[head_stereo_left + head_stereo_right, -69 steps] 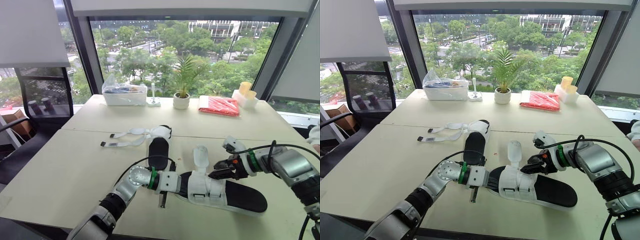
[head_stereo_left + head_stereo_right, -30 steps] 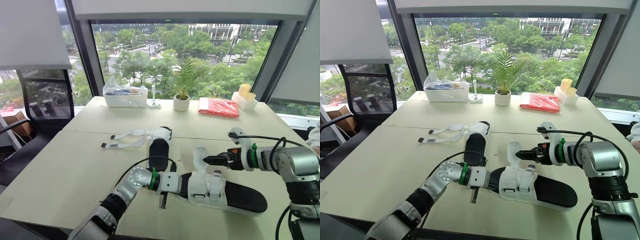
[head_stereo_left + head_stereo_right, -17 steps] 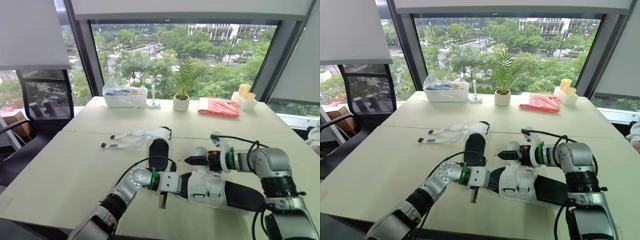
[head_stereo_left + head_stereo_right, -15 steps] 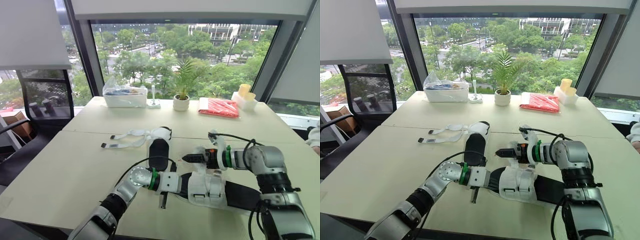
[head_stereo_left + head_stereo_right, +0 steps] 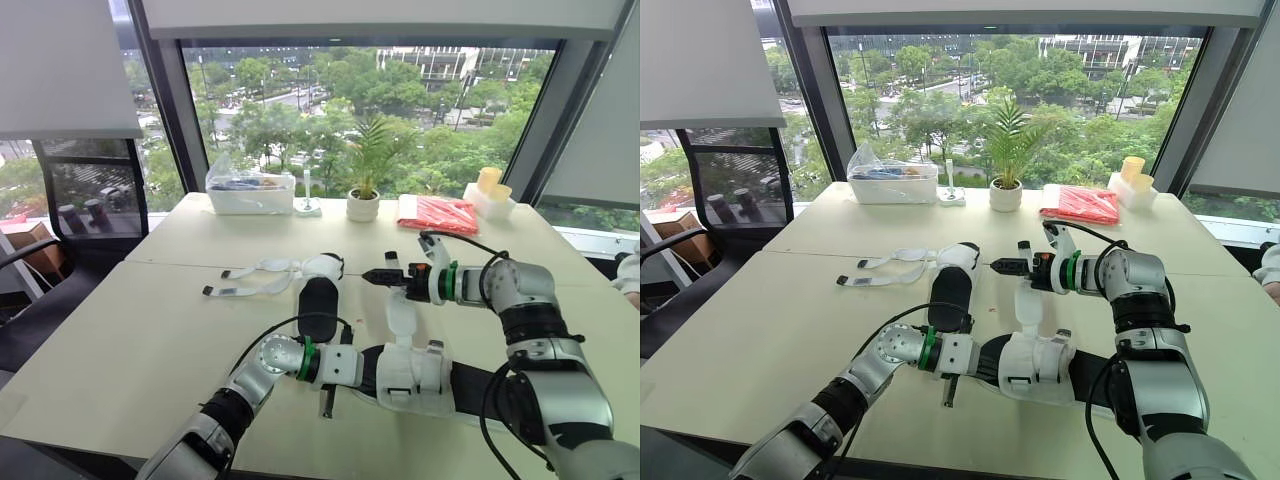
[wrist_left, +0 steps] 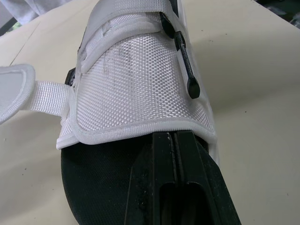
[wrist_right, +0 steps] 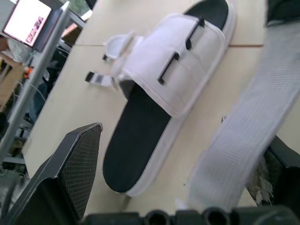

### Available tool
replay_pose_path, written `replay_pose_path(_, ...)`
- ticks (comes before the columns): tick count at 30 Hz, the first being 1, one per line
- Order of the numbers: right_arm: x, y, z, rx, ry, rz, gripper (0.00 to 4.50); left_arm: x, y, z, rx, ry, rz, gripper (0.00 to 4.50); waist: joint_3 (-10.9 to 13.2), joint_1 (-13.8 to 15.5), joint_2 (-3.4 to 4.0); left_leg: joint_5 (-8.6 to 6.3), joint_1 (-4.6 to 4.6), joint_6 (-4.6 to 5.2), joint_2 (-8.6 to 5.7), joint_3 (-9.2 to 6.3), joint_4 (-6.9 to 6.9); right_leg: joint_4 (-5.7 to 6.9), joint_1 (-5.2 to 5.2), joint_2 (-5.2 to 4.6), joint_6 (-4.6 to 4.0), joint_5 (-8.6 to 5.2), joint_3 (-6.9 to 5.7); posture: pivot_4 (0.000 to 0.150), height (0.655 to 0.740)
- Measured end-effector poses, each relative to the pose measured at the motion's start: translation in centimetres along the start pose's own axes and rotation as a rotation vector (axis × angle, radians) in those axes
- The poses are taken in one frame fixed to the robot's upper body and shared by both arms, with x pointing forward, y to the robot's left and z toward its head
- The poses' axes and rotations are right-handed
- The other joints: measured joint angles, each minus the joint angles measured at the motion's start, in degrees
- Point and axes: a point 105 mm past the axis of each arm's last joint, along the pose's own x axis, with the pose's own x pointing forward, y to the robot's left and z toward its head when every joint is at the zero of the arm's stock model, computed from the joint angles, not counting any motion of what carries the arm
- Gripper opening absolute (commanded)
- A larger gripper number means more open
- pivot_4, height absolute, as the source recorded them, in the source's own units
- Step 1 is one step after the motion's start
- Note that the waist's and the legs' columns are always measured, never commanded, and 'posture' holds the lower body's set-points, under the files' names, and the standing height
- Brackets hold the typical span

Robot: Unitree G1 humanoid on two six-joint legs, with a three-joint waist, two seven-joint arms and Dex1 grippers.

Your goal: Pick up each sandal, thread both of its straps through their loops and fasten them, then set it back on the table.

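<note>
Left gripper (image 5: 350, 366): fingers pressed together, lying on the black insole at the toe of the near sandal (image 5: 415, 372).
Near sandal: flat on the table (image 5: 130, 330), by its near edge, right of middle.
Loose strap (image 5: 400, 308): rises from the near sandal's far side.
Right gripper (image 5: 372, 275): fingers spread wide, in the air on either side of the loose strap.
Far sandal (image 5: 318, 300): mid-table, its straps (image 5: 248, 282) trailing unfastened towards the left edge.
Potted plant (image 5: 363, 203): far edge.

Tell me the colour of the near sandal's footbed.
Black; the footbed shows best in the left wrist view, under the white upper.
</note>
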Motion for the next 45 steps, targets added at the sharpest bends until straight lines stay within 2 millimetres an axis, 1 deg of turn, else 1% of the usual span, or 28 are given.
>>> replay_pose_path(1, -0.1, 0.1, 0.1, 0.005, -0.008, 0.009, 3.23, 0.0, 0.0, 0.0, 0.000, 0.000, 0.000, 0.00, 0.00, -0.01, 0.00, 0.00, -0.01, 0.00, -0.01, 0.00, 0.00, 0.00, 0.00, -0.01, 0.00, 0.00, 0.00, 0.150, 0.7374)
replay_pose_path(3, -0.2, 0.4, 0.4, 0.006, -0.021, 0.021, 2.15, 0.0, 0.0, 0.0, 0.000, 0.000, 0.000, 0.00, 0.00, -0.02, 0.01, 0.00, -0.02, 0.00, -0.03, 0.00, 0.00, 0.00, -0.01, -0.04, 0.00, 0.00, 0.00, 0.150, 0.7374)
replay_pose_path(7, -0.8, 2.2, 1.2, -0.028, -0.044, 0.084, 0.07, 0.1, 0.0, 0.1, 0.001, -0.002, 0.000, 0.00, 0.01, 0.06, 0.03, 0.00, -0.07, 0.01, -0.05, -0.02, -0.01, -0.01, -0.05, -0.07, 0.00, 0.00, 0.00, 0.150, 0.7374)
replay_pose_path(9, -1.3, 3.1, 1.3, -0.051, -0.052, 0.113, 0.02, 0.1, 0.0, 0.1, 0.000, -0.003, -0.001, 0.00, 0.01, 0.09, 0.02, -0.01, -0.07, 0.02, -0.06, -0.03, -0.01, -0.03, -0.03, -0.08, 0.00, 0.00, 0.00, 0.150, 0.7374)
replay_pose_path(10, -1.6, 3.4, 1.0, -0.053, -0.048, 0.126, 0.02, 0.1, 0.0, 0.1, 0.000, -0.003, -0.001, 0.00, 0.01, 0.10, 0.02, -0.02, -0.08, 0.03, -0.06, -0.03, -0.01, -0.05, -0.02, -0.10, 0.00, 0.00, 0.00, 0.150, 0.7374)
replay_pose_path(13, -2.3, 4.0, -0.1, -0.045, -0.031, 0.143, 0.02, 0.2, 0.0, 0.1, 0.000, -0.004, -0.002, 0.00, 0.01, 0.12, 0.02, -0.03, -0.10, 0.05, -0.09, -0.04, -0.01, -0.06, -0.02, -0.14, 0.00, 0.00, 0.01, 0.150, 0.7374)
replay_pose_path(15, -3.2, 5.0, -1.3, -0.088, -0.024, 0.160, 0.02, 0.2, 0.0, 0.1, 0.000, -0.006, -0.004, 0.00, 0.01, 0.19, 0.02, -0.04, -0.12, 0.08, -0.09, -0.08, -0.01, -0.10, -0.02, -0.15, 0.00, 0.00, 0.00, 0.150, 0.7374)
replay_pose_path(17, -3.9, 5.8, -2.8, -0.159, -0.017, 0.154, 0.02, 0.3, 0.0, 0.1, -0.001, -0.007, -0.006, 0.00, 0.01, 0.21, 0.02, -0.06, -0.13, 0.10, -0.11, -0.09, -0.02, -0.16, 0.01, -0.16, 0.00, 0.00, 0.01, 0.150, 0.7374)
replay_pose_path(19, -4.5, 6.1, -4.4, -0.296, -0.055, 0.102, 0.02, 0.4, 0.0, 0.1, -0.004, -0.008, -0.006, 0.00, 0.00, 0.24, -0.01, -0.07, -0.13, 0.13, -0.15, -0.14, -0.02, -0.23, 0.07, -0.17, 0.00, 0.00, 0.00, 0.150, 0.7374)
replay_pose_path(21, -5.1, 6.3, -5.7, -0.382, -0.100, 0.062, 0.02, 0.3, 0.1, 0.1, -0.005, -0.007, -0.006, 0.00, 0.01, 0.13, -0.01, -0.08, -0.12, 0.14, -0.19, -0.13, -0.01, -0.25, 0.10, -0.17, 0.01, -0.01, 0.00, 0.150, 0.7374)
replay_pose_path(24, -6.1, 7.2, -6.9, -0.492, -0.198, 0.047, 0.02, 0.3, 0.0, 0.0, -0.006, -0.006, -0.006, 0.00, 0.01, 0.16, -0.02, -0.07, -0.08, 0.15, -0.20, -0.13, -0.01, -0.24, 0.13, -0.12, 0.03, -0.01, -0.01, 0.150, 0.7374)
replay_pose_path(26, -6.8, 7.8, -7.6, -0.583, -0.225, 0.029, 0.02, 0.3, 0.1, 0.0, -0.007, -0.005, -0.006, 0.00, 0.02, 0.07, -0.03, -0.07, -0.05, 0.15, -0.20, -0.13, 0.00, -0.24, 0.17, 0.03, 0.04, -0.02, -0.02, 0.150, 0.7374)
replay_pose_path(30, -7.8, 7.7, -9.4, -0.756, -0.251, -0.043, 0.02, 0.3, 0.0, -0.1, -0.010, -0.004, -0.006, 0.00, 0.05, 0.10, -0.21, -0.07, 0.06, 0.16, -0.20, -0.14, 0.01, -0.24, 0.31, 0.10, 0.13, -0.07, -0.10, 0.150, 0.7374)
replay_pose_path(32, -8.1, 7.5, -10.6, -0.810, -0.254, -0.074, 0.02, 0.3, 0.0, -0.1, -0.011, -0.004, -0.005, 0.00, 0.07, 0.10, -0.24, -0.08, 0.16, 0.17, -0.20, -0.14, 0.01, -0.24, 0.32, 0.11, 0.20, -0.12, -0.10, 0.150, 0.7374)
replay_pose_path(35, -8.6, 7.1, -12.4, -0.943, -0.231, -0.107, 0.02, 0.3, -0.1, -0.2, -0.013, -0.004, -0.004, 0.00, 0.10, 0.03, -0.29, -0.10, 0.31, 0.20, -0.21, -0.13, 0.01, -0.24, 0.36, 0.12, 0.30, -0.18, -0.10, 0.150, 0.7374)
replay_pose_path(38, -8.9, 7.0, -13.3, -1.059, -0.234, -0.104, 0.02, 0.3, -0.1, -0.2, -0.018, -0.003, -0.001, 0.00, 0.17, 0.05, -0.42, -0.12, 0.59, 0.24, -0.21, -0.13, -0.02, -0.23, 0.57, 0.13, 0.39, -0.23, -0.11, 0.150, 0.7374)
replay_pose_path(41, -8.9, 6.7, -14.6, -1.175, -0.184, -0.063, 0.02, 0.3, -0.2, -0.3, -0.021, -0.003, 0.001, 0.00, 0.29, 0.01, -0.56, -0.18, 0.93, 0.31, -0.20, -0.13, -0.08, -0.25, 0.91, 0.11, 0.55, -0.36, -0.10, 0.150, 0.7374)
replay_pose_path(44, -8.8, 6.4, -15.4, -1.311, -0.149, -0.027, 0.02, 0.3, -0.2, -0.3, -0.021, -0.003, 0.001, 0.00, 0.31, 0.03, -0.59, -0.18, 0.94, 0.31, -0.20, -0.14, -0.09, -0.26, 0.92, 0.10, 0.55, -0.37, -0.10, 0.150, 0.7374)
replay_pose_path(45, -8.7, 6.5, -15.7, -1.369, -0.134, -0.005, 0.29, 0.3, -0.2, -0.3, -0.021, -0.003, 0.001, 0.00, 0.31, 0.05, -0.59, -0.18, 0.93, 0.31, -0.20, -0.14, -0.09, -0.26, 0.92, 0.10, 0.56, -0.37, -0.10, 0.150, 0.7374)
